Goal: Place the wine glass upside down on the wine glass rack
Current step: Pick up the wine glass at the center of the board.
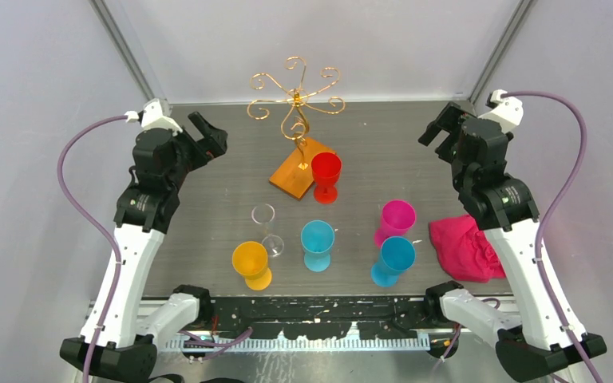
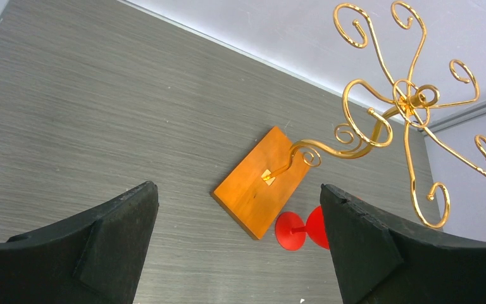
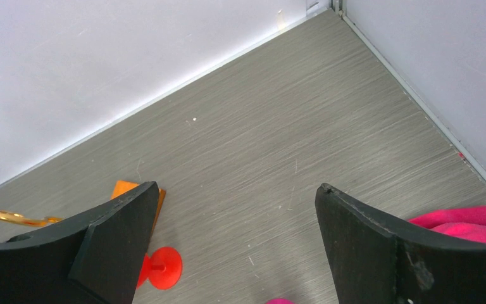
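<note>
Black padded fingers [image 2: 114, 244] of the left gripper [image 1: 207, 134] fill the bottom of its wrist cam, spread about as wide as they go w/ nothing between them. Same for the right gripper [image 1: 440, 137]: wide, empty, up near the far right corner. So nothing's picked up yet imo. The clear stemmed wine glass [image 1: 265, 227] stands upright front-left of centre, w/ a yellow-orange plastic goblet [image 1: 251, 263] just beside it on the near side and a teal plastic goblet [image 1: 318, 243] near on its right. The thin gold wire rack [image 1: 295, 100] w/ curled scroll arms sits at the back on its flat orange wooden base [image 1: 294, 174], and a red plastic goblet [image 1: 326, 175] is just beside that base. Left arm's prob the one to use b/c it's closer. I'd come down on the stem or low bowl from the far-left side so the fingers don't clip the yellow one. Then close gently (glass = slippery + breakable), lift straight up, flip the wrist well clear of the rack, and slide the stem into a scroll on the left, away from the red goblet. Wire's thin, so go slow or the stand could tip.
</note>
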Controlling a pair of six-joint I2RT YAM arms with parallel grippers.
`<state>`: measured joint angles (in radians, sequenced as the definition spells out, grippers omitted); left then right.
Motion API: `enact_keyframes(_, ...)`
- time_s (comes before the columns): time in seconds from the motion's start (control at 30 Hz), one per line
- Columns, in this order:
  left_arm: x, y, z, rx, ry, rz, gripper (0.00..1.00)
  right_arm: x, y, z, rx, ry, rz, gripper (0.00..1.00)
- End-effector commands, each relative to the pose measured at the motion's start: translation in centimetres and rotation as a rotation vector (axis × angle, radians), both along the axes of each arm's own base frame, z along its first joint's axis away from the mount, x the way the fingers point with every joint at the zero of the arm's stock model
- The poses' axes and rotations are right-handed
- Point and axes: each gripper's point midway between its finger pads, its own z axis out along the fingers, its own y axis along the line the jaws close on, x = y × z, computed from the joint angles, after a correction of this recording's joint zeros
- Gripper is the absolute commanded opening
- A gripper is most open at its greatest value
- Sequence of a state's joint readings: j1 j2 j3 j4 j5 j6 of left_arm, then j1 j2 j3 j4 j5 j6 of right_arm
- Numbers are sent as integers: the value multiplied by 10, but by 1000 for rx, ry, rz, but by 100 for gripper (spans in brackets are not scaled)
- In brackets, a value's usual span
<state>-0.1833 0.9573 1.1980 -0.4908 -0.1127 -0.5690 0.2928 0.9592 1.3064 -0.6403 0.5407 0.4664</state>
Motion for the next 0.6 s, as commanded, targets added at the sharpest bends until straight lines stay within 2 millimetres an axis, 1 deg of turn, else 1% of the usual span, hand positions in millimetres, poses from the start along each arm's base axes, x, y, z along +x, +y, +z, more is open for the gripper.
enact_keyframes(0.0,-6,-5,29,-33,-73,-24,100,1,20,54,51,-101,107,100)
enact_keyframes(0.03,-6,-9,32,-52,-84,-41,100,3,33,74,72,-158,186,100)
enact_keyframes(0.07,-5,-11,36,-60,-96,-51,100,5,41,92,78,-222,228,100)
enact_keyframes(0.1,-4,-13,40,-67,-103,-57,100,4,53,109,84,-279,304,100)
enact_keyframes(0.17,-3,-14,48,-53,-109,-67,100,5,59,138,110,-384,333,100)
enact_keyframes(0.23,-2,-13,59,-17,-112,-71,100,8,61,158,136,-449,333,100)
enact_keyframes(0.3,-1,-13,70,16,-128,-86,100,12,63,167,134,-474,347,99)
enact_keyframes(0.33,-1,-13,73,32,-137,-97,100,19,64,161,126,-440,340,95)
enact_keyframes(0.37,-1,-15,76,48,-147,-110,100,24,60,159,123,-418,309,91)
enact_keyframes(0.4,0,-15,77,59,-150,-117,100,29,58,144,119,-355,288,88)
enact_keyframes(0.43,1,-15,75,66,-141,-118,100,31,56,130,121,-307,268,88)
enact_keyframes(0.47,2,-17,71,72,-123,-128,100,33,56,114,123,-250,261,90)
enact_keyframes(0.5,5,-22,65,80,-96,-162,100,34,55,92,127,-174,245,90)
enact_keyframes(0.57,5,-34,52,95,-36,-242,100,33,54,52,125,-22,215,86)
